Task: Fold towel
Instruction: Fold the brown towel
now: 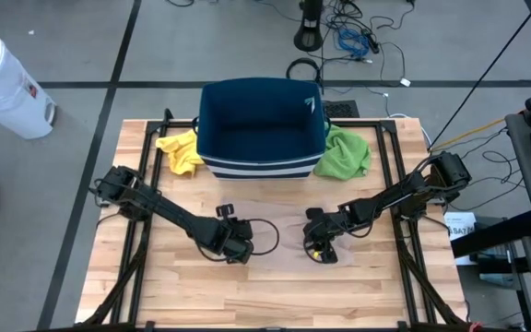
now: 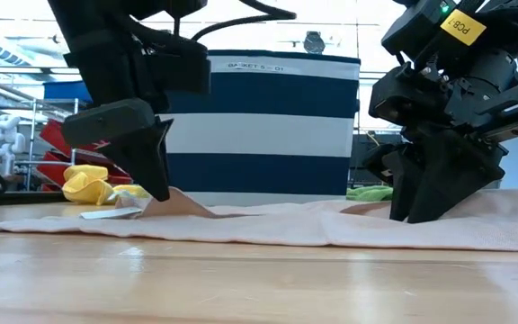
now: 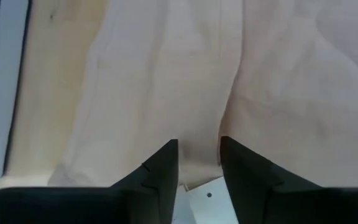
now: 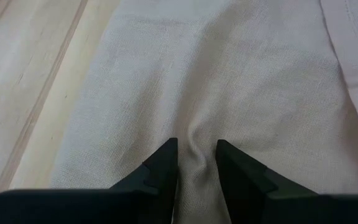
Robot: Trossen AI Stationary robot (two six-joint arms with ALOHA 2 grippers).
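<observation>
Bare wood planks fill the front of your low view, so that's the table (image 1: 275,300), one of it, and it carries everything else. Going down in size, you've got one navy basket (image 1: 262,129) with white stripes at the far end, standing upright with its open top facing the overhead camera. Then one pale pinkish towel (image 2: 268,225) spread flat in the middle of the table, in front of the basket; from above it nearly blends into the wood.

Two loose cloths next: a green cloth (image 1: 344,152) touching the basket on the right-arm side, and a yellow cloth (image 1: 181,152) against it on the left-arm side.

Two arms, both reaching down onto the towel. Your left end effector (image 1: 238,247) sits on the towel's left part, and its wrist view shows an edge of fabric between the two fingers (image 3: 160,171), which are still closing on the towel. In the low view, the cloth peaks up right at its tip. There's one small white tag (image 3: 207,199) just under those fingers.

Your right end effector (image 1: 321,249) is on the towel's right part, and a crease of towel lies between its part-open fingers (image 4: 163,165).
</observation>
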